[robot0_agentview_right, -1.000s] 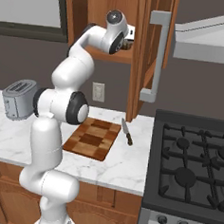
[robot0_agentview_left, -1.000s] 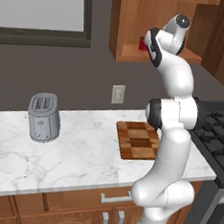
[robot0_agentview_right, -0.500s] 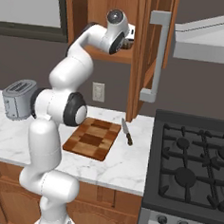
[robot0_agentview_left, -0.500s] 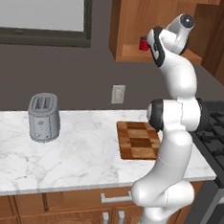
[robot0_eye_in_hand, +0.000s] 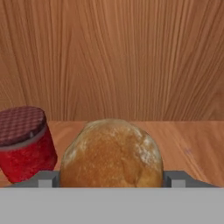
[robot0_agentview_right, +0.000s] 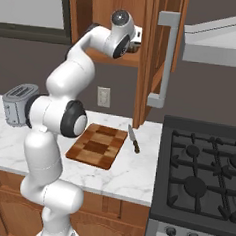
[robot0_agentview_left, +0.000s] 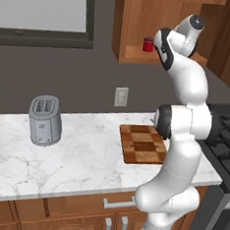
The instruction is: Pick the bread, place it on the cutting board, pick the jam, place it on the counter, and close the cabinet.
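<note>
A silver toaster stands upright at the left of the desk. A white wall outlet sits on the dark wall behind. A knife lies flat on the desk near the black gas stove, under a grey range hood.

The bread is golden-brown with a pale floury dusting on top. The jam beside it is a red jar with a darker red, finely checked lid. The cabinet is warm medium-brown wood with streaky grain, its bar handle silver-grey. The cutting board shows a checker of light and dark brown blocks inside a darker rim. The surface is white marble veined in grey. The toaster is plain metallic grey.
</note>
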Controlling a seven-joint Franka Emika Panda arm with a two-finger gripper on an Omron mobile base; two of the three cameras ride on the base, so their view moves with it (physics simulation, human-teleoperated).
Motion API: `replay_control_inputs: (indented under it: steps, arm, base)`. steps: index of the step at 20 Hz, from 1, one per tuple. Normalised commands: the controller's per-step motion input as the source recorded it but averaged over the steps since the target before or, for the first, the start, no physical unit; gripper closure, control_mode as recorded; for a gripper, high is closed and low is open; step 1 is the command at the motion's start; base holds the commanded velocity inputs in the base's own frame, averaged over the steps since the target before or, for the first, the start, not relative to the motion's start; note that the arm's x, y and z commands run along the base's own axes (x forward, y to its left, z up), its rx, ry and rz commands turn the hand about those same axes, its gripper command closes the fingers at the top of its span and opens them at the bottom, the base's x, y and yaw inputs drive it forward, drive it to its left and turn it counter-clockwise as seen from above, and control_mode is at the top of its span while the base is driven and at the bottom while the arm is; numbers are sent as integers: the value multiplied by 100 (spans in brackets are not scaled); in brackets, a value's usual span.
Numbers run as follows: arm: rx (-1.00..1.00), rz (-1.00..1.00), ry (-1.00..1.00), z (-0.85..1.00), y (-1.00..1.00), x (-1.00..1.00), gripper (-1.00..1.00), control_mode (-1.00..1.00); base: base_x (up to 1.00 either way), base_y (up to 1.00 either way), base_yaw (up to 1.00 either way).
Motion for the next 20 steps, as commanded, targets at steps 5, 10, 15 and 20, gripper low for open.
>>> replay_control_inputs:
  steps: [5,10,15,20]
  arm:
    - [0,0,-2,0,0,-42,100,-100]
    - [0,0,0,0,0,-44,100,-100]
    - [0,0,0,0,0,-51,100,-100]
    - [0,0,0,0,0,-55,100,-100]
  base:
    - [0,0,0]
    - [0,0,0]
    - [0,0,0]
    - [0,0,0]
